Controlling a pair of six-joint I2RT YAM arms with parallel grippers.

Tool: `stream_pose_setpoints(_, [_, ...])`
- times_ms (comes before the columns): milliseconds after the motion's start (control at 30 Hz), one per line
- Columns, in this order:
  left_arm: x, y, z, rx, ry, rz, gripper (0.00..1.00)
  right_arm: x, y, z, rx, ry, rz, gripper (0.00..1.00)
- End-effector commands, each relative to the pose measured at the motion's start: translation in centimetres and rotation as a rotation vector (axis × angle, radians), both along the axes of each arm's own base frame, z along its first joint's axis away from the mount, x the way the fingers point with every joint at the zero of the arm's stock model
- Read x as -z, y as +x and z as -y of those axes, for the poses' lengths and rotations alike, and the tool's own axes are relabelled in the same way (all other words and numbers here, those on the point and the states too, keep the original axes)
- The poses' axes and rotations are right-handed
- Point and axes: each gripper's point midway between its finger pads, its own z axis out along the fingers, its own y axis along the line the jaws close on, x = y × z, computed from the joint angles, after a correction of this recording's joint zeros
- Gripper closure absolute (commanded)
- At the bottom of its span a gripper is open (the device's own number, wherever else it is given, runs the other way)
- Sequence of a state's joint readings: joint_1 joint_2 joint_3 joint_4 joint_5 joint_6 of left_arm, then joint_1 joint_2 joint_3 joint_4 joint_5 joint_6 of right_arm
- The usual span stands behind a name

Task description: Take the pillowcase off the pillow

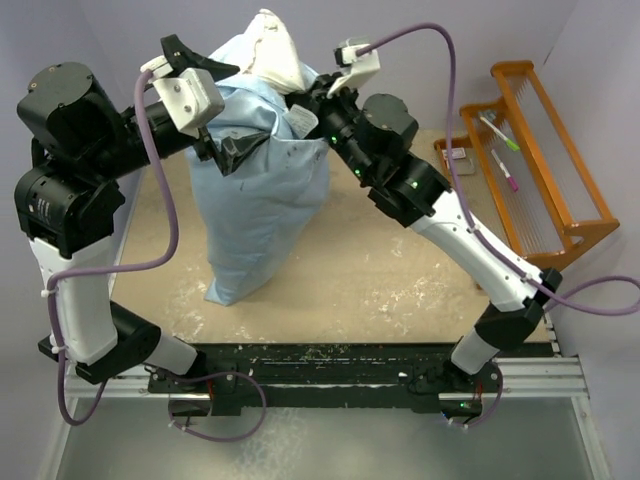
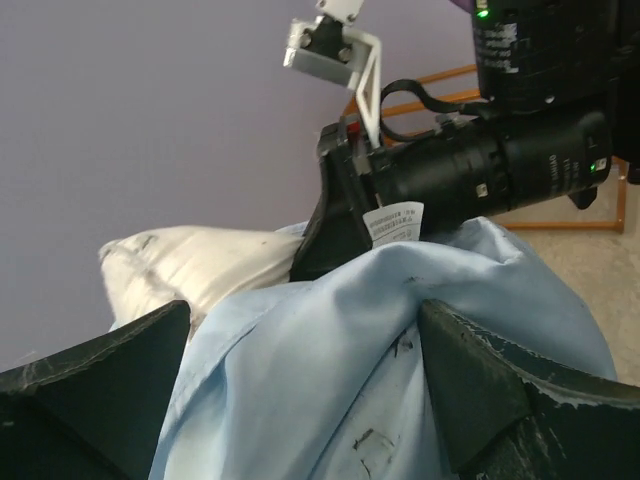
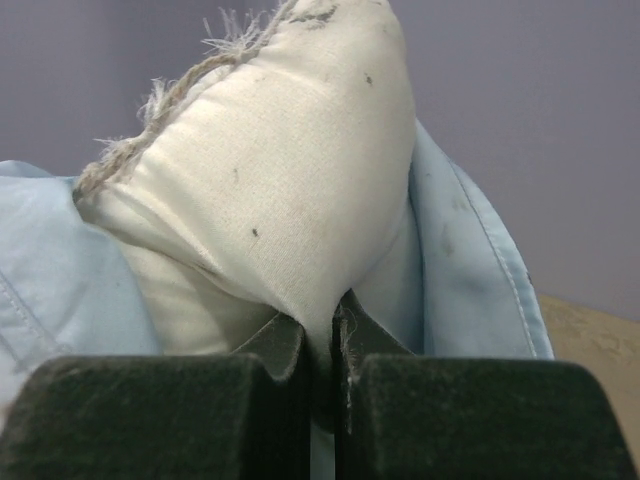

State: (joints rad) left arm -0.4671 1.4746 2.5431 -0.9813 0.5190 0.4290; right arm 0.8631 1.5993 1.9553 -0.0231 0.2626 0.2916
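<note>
The pale blue pillowcase (image 1: pixel 262 190) stands upright on the table with the off-white pillow (image 1: pixel 272 48) poking out of its open top. My right gripper (image 1: pixel 306 100) is shut on a pinch of the pillow's cloth (image 3: pixel 290 180) just below its frayed corner, jaws pressed together (image 3: pixel 320 328). My left gripper (image 1: pixel 224 112) is open, and its fingers straddle the upper edge of the pillowcase (image 2: pixel 330 370) with loose blue fabric between them (image 2: pixel 305 335). The pillow's end (image 2: pixel 190 262) also shows in the left wrist view. A small white printed tag (image 2: pixel 395 222) sits by the right gripper.
An orange wooden rack (image 1: pixel 545 150) holding a couple of pen-like sticks stands at the right edge of the tan table board (image 1: pixel 400 280). Purple walls close in behind and on both sides. The arm bases sit on a black rail (image 1: pixel 320 365) at the near edge.
</note>
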Motion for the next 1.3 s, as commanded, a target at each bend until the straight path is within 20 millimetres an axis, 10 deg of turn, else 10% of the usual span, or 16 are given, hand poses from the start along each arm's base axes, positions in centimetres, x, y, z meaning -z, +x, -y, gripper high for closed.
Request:
stream_pose_setpoints(0, [-1.1,-1.8,0.9,0.101,-0.007,0.049,0.04,-5.7,-0.3,1.8,0.112,0.110,0.089,1.00])
stream_pose_setpoints(167, [1.2,-3.1,0.6,0.127,0.045,0.008,0.24,-4.4,1.4,1.7,0.189,0.076,0.056,1.00])
stream_pose_setpoints(300, [0.5,-5.6,0.7,0.204,0.023,-0.003,0.00,-3.3,2.5,1.4,0.230,0.051,0.028,1.00])
stream_pose_setpoints(667, [-2.2,-5.0,2.3,0.277,-0.049,0.054,0.01,-2.2,2.3,-0.5,0.284,-0.010,0.014,1.00])
stream_pose_setpoints(833, [1.3,-3.9,3.2,0.302,0.023,-0.046,0.02,-1.8,2.5,-0.5,0.299,-0.031,0.015,1.00])
stream_pose_setpoints(1000, [3.7,-3.7,3.4,0.313,0.066,-0.115,0.17,-0.9,2.9,-0.8,0.303,-0.063,0.006,1.00])
stream_pose_setpoints(1267, [5.8,-2.6,2.7,0.240,0.111,-0.130,0.77,-0.4,2.5,-0.8,0.266,-0.084,-0.005,1.00])
